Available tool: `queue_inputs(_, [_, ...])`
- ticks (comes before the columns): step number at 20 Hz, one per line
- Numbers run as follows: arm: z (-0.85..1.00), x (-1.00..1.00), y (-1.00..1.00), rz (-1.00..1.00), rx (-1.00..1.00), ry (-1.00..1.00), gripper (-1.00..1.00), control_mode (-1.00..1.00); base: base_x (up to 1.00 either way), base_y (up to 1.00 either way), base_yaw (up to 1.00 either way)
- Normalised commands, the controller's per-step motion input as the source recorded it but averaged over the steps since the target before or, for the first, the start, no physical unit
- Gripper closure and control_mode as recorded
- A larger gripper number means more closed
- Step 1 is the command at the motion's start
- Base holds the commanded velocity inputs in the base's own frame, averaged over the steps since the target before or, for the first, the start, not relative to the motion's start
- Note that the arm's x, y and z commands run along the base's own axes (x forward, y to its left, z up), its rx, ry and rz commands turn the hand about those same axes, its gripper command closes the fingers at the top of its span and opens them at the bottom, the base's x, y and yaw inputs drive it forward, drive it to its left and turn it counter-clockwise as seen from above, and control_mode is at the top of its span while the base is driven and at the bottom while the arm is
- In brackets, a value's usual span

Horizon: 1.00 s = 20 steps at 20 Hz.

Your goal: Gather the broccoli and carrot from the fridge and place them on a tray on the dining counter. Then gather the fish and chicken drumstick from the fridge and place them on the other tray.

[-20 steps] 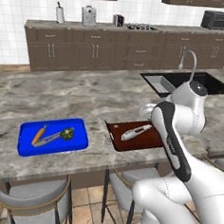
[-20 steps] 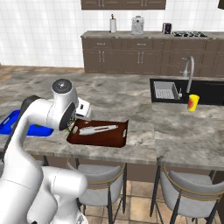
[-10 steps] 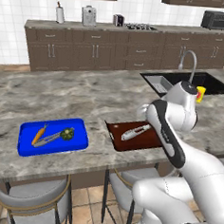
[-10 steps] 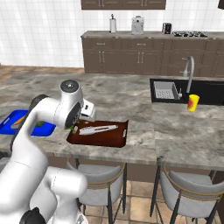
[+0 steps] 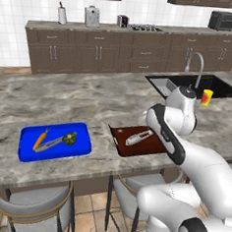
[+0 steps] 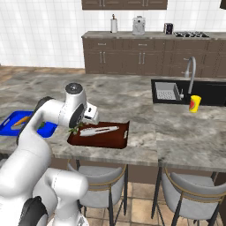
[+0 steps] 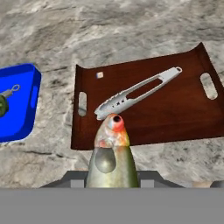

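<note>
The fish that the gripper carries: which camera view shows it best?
The hand view shows the fish best: it rises large between the fingers of the gripper, head toward the brown tray. In the right base view only a small greenish piece shows below the hand. In the left base view the arm hides it.

brown tray [image 7: 175, 118]: its middle is being occupied by metal tongs [image 7: 135, 92], lying diagonally
free room: bare tray surface is being left along the near edge and right end
</note>
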Motion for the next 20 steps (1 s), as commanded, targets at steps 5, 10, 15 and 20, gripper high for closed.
queue_inputs(5, [-0.35,0.18,0.00,0.00,-0.04,0.01,1.00,-1.00,0.00,0.00,0.00])
queue_inputs(10, [-0.37,0.22,0.00,0.00,-0.05,0.00,1.00,-1.00,0.00,0.00,0.00])
queue_inputs(15, [-0.28,0.22,0.00,0.00,-0.03,0.00,1.00,-1.00,0.00,0.00,0.00])
queue_inputs(20, [-0.17,0.22,0.00,0.00,0.00,0.00,1.00,-1.00,0.00,0.00,0.00])
